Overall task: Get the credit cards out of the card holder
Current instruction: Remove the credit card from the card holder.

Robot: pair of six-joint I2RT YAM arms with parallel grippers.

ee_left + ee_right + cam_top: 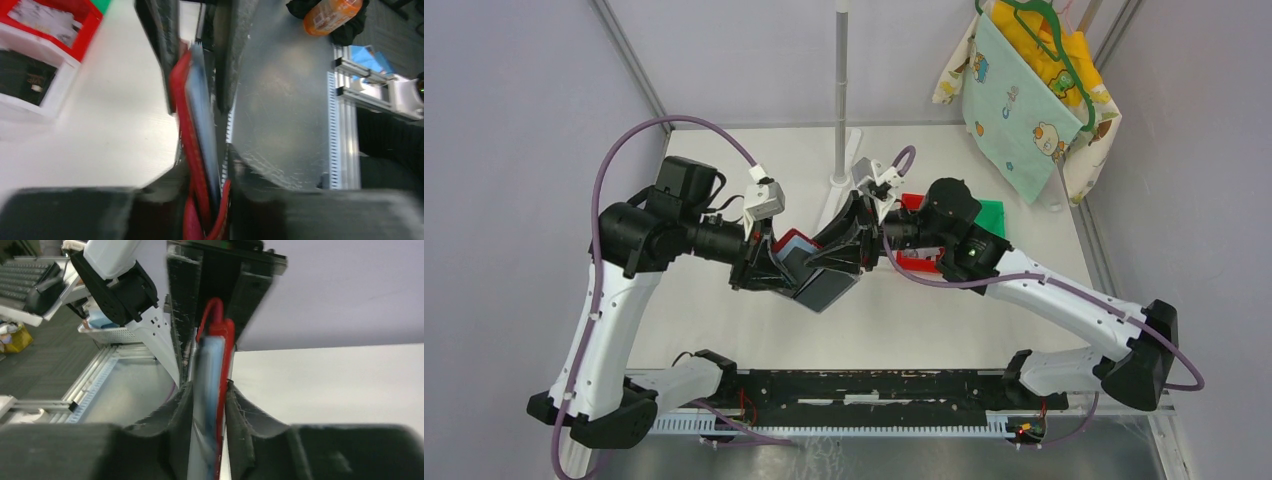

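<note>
The left jaws are clenched on the card holder (186, 120). It is glossy red and stands on its thin edge between them. The right jaws come from the other side and squeeze 1 grey-blue card (207, 375), with a red flap of the holder pinched in beside it. The 2 pairs of jaws almost meet tip to tip.

From above, the holder hangs folded open over the middle of the white surface (714, 330), and a dark grey panel (826, 288) points at the near edge. There is bare room to the left and in front. A red bin (82, 27) sits close behind the right arm (1064, 295). A grey pole (841, 90) stands just behind the jaws. A cloth bag (1024, 115) hangs in the far right corner, well apart.
</note>
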